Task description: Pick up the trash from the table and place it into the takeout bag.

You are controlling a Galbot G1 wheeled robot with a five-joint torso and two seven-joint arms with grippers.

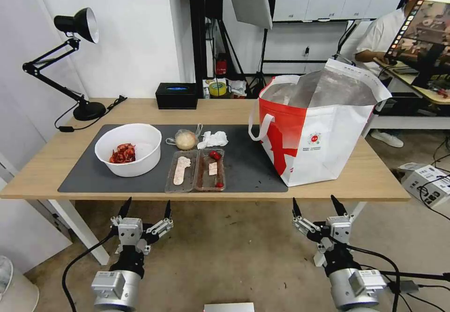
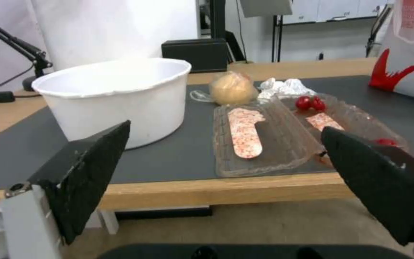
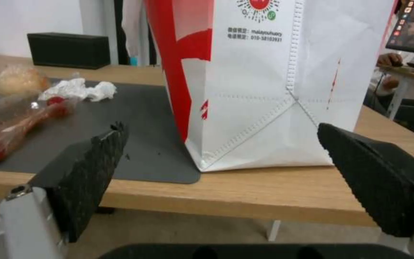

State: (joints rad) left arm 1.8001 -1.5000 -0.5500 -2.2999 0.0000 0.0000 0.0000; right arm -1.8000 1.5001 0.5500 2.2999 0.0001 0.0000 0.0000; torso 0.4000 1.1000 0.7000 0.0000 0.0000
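Looking down from the head view, the left gripper [image 1: 146,207] and right gripper [image 1: 318,203] hang wide apart and empty, short of the counter [image 1: 140,110]; bowl [image 1: 128,148], tray [image 1: 196,170], tissue [image 1: 213,138] and bagged lump [image 1: 185,139] lie on the mat, the bag [image 1: 318,129] standing to their right. Left wrist view: the tray [image 2: 264,138] lies open, long axis running front to back, near end overhanging the mat's front edge; thin plastic may flex and spill scraps. Right wrist view: the bag [image 3: 274,82] stands upright; a nudge could tip it.
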